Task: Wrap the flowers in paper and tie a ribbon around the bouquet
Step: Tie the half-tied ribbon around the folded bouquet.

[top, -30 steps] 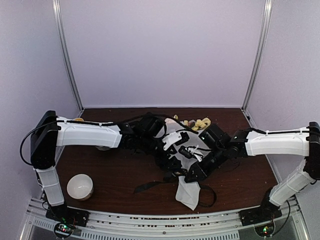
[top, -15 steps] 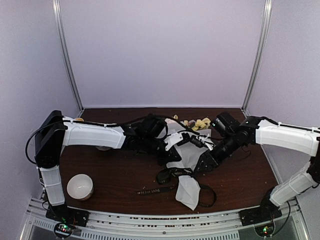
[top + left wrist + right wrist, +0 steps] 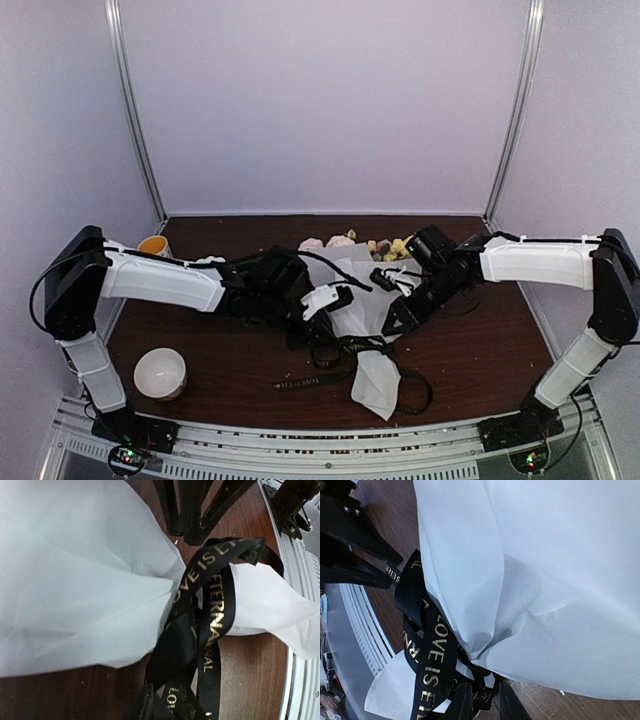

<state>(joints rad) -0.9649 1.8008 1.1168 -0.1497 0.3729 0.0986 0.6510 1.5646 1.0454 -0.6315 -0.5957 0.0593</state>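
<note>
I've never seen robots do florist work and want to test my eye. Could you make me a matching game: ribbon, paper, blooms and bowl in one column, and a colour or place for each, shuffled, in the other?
Things:
1. ribbon
2. paper
3. blooms
4. bowl

Descriptions:
A. stands alone at the near left of the table
B. black with gold lettering, looped around the paper's narrow part
C. pink and yellow, at the paper's far, wide end
D. white and thin, gathered into a cone

Pairs: 1-B, 2-D, 3-C, 4-A.
</note>
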